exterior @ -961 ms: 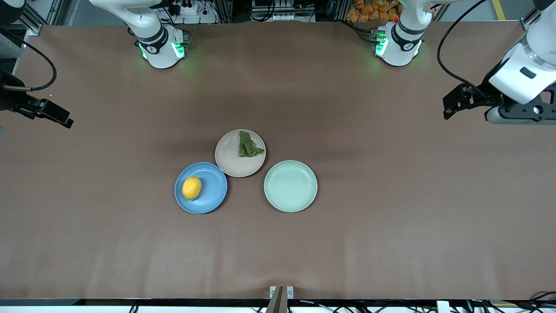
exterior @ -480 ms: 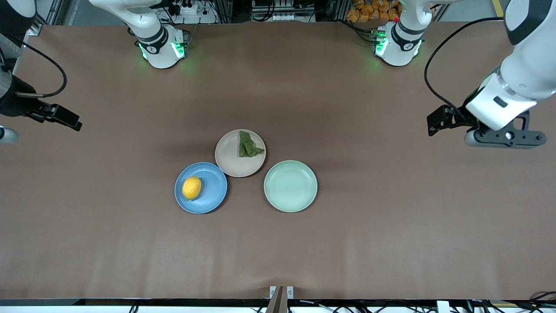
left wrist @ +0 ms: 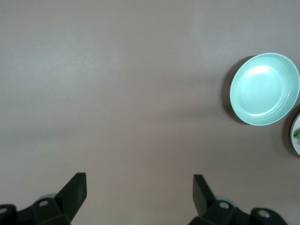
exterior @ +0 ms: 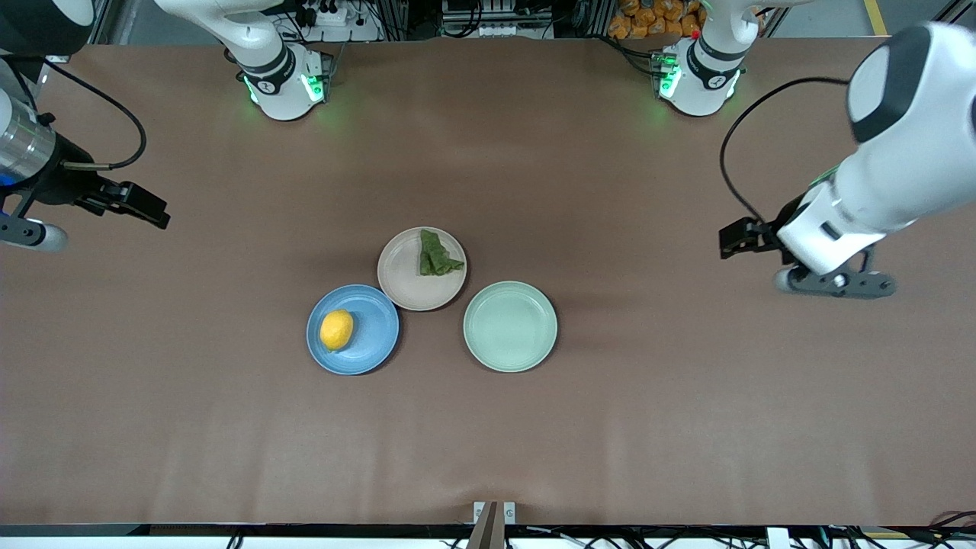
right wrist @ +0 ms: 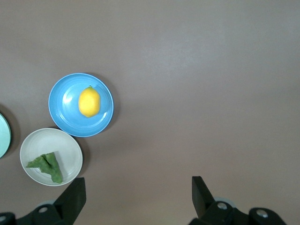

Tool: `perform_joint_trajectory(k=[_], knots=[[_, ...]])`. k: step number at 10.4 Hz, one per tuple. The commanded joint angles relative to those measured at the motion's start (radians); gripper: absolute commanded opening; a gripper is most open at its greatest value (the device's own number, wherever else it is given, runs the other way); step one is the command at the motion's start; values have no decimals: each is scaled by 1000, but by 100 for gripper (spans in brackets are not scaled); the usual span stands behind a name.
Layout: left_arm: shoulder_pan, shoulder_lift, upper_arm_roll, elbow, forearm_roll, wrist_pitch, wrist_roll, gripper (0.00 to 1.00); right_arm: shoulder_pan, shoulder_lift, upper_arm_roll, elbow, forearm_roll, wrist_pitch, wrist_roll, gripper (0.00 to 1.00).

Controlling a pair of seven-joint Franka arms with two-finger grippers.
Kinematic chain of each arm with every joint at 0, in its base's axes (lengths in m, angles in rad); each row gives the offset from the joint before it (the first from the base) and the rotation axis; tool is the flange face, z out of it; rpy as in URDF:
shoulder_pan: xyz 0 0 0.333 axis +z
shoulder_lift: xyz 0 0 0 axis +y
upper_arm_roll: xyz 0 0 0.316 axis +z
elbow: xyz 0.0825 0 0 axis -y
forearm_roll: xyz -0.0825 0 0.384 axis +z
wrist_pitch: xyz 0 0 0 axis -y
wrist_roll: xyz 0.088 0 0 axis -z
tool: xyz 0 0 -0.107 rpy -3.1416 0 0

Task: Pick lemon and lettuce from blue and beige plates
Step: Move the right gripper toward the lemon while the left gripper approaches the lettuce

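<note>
Three plates sat mid-desk [exterior: 686, 427]: the lemon [exterior: 336, 329] on the blue plate [exterior: 374, 339], the lettuce [exterior: 436, 255] on the beige plate [exterior: 404, 274], the green plate [exterior: 510, 326] bare. The left claw [left wrist: 139, 186] and right claw [right wrist: 138, 188] hung wide open, empty, over opposite desk ends.

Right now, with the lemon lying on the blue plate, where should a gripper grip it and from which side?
Probably straight from above, fingers closing across the lemon's narrow middle. It lies on its side on the blue plate, toward the rim at the right arm's end, so the short axis fits best and the low rim stays clear. The right gripper, open over bare table, looks better placed than the left gripper.
</note>
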Motion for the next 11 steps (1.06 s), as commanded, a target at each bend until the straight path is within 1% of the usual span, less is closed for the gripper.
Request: perform_joint_trajectory(k=[1, 2, 4, 5, 6, 10, 11], knots=[[-24, 31, 0, 10, -28, 16, -47, 100, 56, 27, -2, 21, 6, 2, 36, 100], [-33, 48, 0, 8, -38, 30, -84, 100, 86, 71, -2, 27, 13, 21, 25, 100], [-57, 74, 0, 10, -42, 56, -147, 100, 148, 96, -1, 29, 16, 49, 26, 100], [-71, 86, 0, 10, -42, 73, -171, 100, 168, 123, -1, 29, 16, 93, 25, 100], [-79, 98, 0, 10, -41, 90, -199, 100, 175, 142, -1, 29, 16, 110, 25, 100], [-114, 132, 2, 8, -41, 136, -271, 100, 182, 197, -1, 27, 16, 111, 25, 100], [-114, 144, 1, 10, -41, 147, -285, 100, 195, 199, -1, 27, 16, 106, 29, 100]])
